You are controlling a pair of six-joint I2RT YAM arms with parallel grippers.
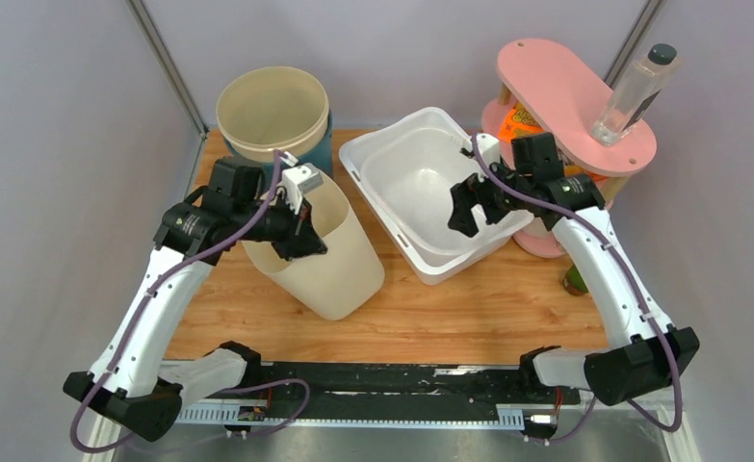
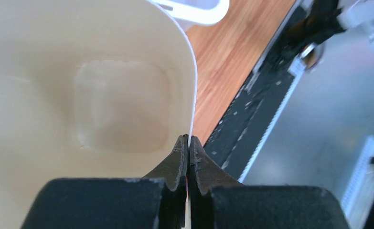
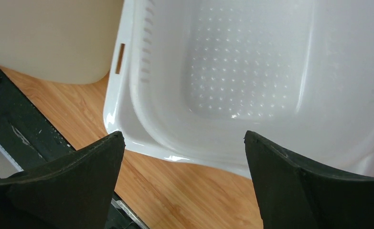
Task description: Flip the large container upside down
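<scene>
The large cream container [image 1: 329, 265] lies tilted on the wooden table, its mouth toward the left arm and its base toward the table's middle. My left gripper [image 1: 300, 239] is shut on its thin rim. In the left wrist view the rim runs between the closed fingertips of the left gripper [image 2: 188, 141], and the container's inside [image 2: 80, 95] and bottom show. My right gripper [image 1: 464, 209] is open and empty over the white tub [image 1: 406, 183]. In the right wrist view the right gripper [image 3: 184, 143] hangs above the tub's near rim [image 3: 127, 95], with the cream container [image 3: 51, 38] at the upper left.
A round cream bucket [image 1: 273, 108] stands at the back left. A pink two-tier stand [image 1: 570, 91] with a clear bottle [image 1: 635, 89] on it stands at the back right, just to the right of the tub. A black rail [image 1: 373, 380] runs along the table's near edge.
</scene>
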